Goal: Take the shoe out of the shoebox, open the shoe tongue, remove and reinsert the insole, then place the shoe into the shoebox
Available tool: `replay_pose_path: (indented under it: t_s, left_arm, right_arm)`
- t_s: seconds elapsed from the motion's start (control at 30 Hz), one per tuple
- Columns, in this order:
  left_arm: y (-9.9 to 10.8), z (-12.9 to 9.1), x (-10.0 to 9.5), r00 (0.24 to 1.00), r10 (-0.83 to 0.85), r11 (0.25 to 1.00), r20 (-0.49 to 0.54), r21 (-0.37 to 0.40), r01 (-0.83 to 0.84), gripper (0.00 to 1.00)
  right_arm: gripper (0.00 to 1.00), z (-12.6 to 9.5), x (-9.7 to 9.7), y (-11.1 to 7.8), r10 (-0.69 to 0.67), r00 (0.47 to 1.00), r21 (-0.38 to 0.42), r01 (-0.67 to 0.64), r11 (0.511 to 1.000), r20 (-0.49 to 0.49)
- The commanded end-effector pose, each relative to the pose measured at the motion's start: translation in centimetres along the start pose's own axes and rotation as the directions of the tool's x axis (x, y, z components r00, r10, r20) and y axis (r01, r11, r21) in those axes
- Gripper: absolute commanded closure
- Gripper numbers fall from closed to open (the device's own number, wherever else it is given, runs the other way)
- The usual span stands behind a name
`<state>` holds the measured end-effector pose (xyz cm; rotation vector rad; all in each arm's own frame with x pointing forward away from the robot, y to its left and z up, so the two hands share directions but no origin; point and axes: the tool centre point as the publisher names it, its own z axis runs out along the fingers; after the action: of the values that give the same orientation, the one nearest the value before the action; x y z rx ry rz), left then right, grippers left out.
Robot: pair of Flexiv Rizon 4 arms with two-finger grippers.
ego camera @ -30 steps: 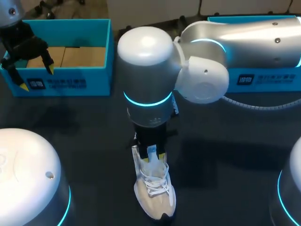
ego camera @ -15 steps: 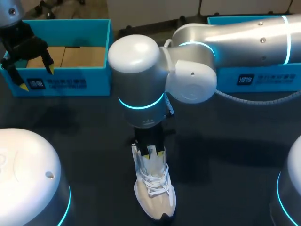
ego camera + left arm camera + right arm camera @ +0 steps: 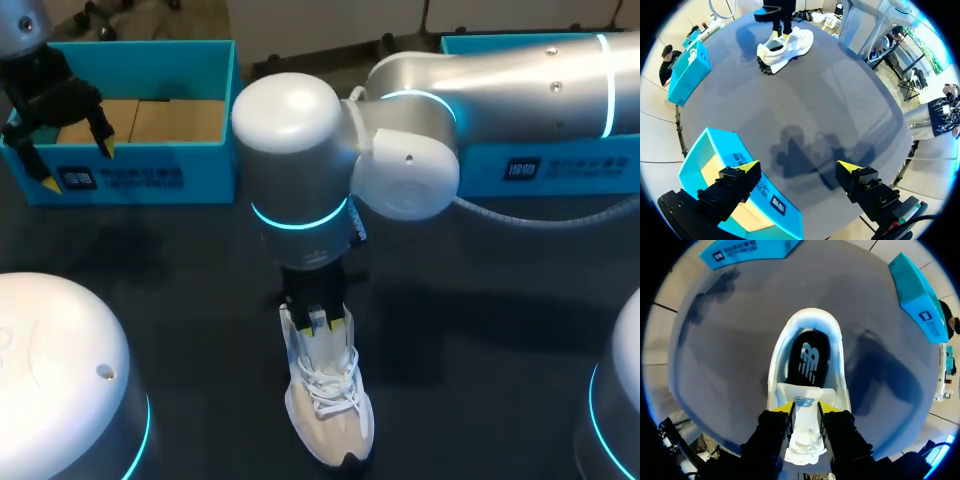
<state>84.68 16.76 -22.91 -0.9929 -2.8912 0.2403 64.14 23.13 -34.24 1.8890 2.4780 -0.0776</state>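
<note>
A white shoe (image 3: pixel 325 405) stands on the dark table near the front middle, toe toward the front edge. My right gripper (image 3: pixel 322 322) comes down onto its opening and is shut on the tongue (image 3: pixel 803 432), which sits pinched between the two yellow tips. Ahead of those fingers the black insole (image 3: pixel 809 360) lies inside the shoe (image 3: pixel 837 355). My left gripper (image 3: pixel 72 150) hangs open at the far left over the front wall of the blue shoebox (image 3: pixel 200 170). From the left wrist, the left gripper (image 3: pixel 799 167) is empty, the shoebox (image 3: pixel 715 150) is under one finger and the shoe (image 3: pixel 787 45) is far ahead.
A second blue box (image 3: pixel 560 165) stands at the back right, partly behind my right arm. The white bases of my arms fill the front left corner (image 3: pixel 60 380) and front right corner (image 3: pixel 620 400). Bare dark table (image 3: pixel 180 260) lies between the shoebox and the shoe.
My right arm's elbow has swung a little to the left while its gripper stayed on the tongue and closed slightly. The shoe and the left arm have not moved.
</note>
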Motion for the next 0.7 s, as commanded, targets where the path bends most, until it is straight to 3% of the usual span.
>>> replay_pose_path:
  t_s: [0.03, 0.17, 0.3, 0.33, 0.37, 0.4, 0.47, 0.6, 0.63, 0.67, 0.7]
  left_arm:
    - [0.0, 0.0, 0.0, 1.000, 0.001, 1.000, -0.003, -0.001, -0.001, 0.00]
    - [0.0, 0.0, 0.0, 1.000, 0.001, 1.000, -0.003, -0.001, -0.001, 0.00]
    - [0.0, 0.0, 0.0, 1.000, 0.001, 1.000, -0.003, -0.001, -0.001, 0.00]
    - [0.0, 0.0, 0.0, 1.000, 0.001, 1.000, -0.003, -0.001, -0.001, 0.00]
    - [0.0, 0.0, 0.0, 1.000, 0.001, 1.000, -0.003, -0.001, -0.001, 0.00]
    - [0.0, 0.0, 0.0, 1.000, 0.001, 1.000, -0.003, -0.001, -0.001, 0.00]
    - [0.0, 0.0, 0.0, 1.000, 0.001, 1.000, -0.003, -0.001, -0.001, 0.00]
    - [0.0, 0.0, 0.0, 1.000, 0.001, 1.000, -0.003, -0.001, -0.001, 0.00]
    - [0.0, 0.0, 0.0, 1.000, 0.001, 1.000, -0.003, -0.001, -0.001, 0.00]
    - [0.0, 0.0, 0.0, 1.000, 0.001, 1.000, -0.003, -0.001, -0.001, 0.00]
    - [0.0, 0.0, 0.0, 1.000, 0.001, 1.000, -0.003, -0.001, -0.001, 0.00]
  right_arm:
    - [0.70, -1.6, -1.0, -0.4, -0.030, 1.000, -0.012, 0.030, 0.999, -0.009]
    - [0.66, -3.8, -1.7, -0.5, -0.179, 0.984, -0.027, 0.179, 0.983, -0.004]
    - [0.57, -5.3, -2.2, -0.3, -0.423, 0.906, -0.051, 0.424, 0.904, 0.024]
    - [0.52, -5.6, -2.2, -0.2, -0.507, 0.862, -0.066, 0.506, 0.860, 0.016]
    - [0.28, -5.8, -2.3, -0.1, -0.552, 0.833, -0.072, 0.553, 0.830, 0.027]
    - [0.16, -5.9, -2.4, 0.0, -0.597, 0.801, -0.060, 0.598, 0.799, 0.030]
    - [0.00, -6.1, -2.4, 0.4, -0.678, 0.735, -0.058, 0.678, 0.732, 0.033]
    - [0.00, -6.7, -2.8, 1.0, -0.773, 0.634, -0.087, 0.772, 0.630, 0.027]
    - [0.00, -7.0, -3.1, 1.3, -0.821, 0.571, -0.146, 0.812, 0.564, 0.002]
    - [0.00, -7.2, -3.3, 1.5, -0.905, 0.418, -0.162, 0.890, 0.426, -0.082]
    - [0.00, -7.2, -3.3, 1.5, -0.905, 0.418, -0.162, 0.890, 0.426, -0.082]
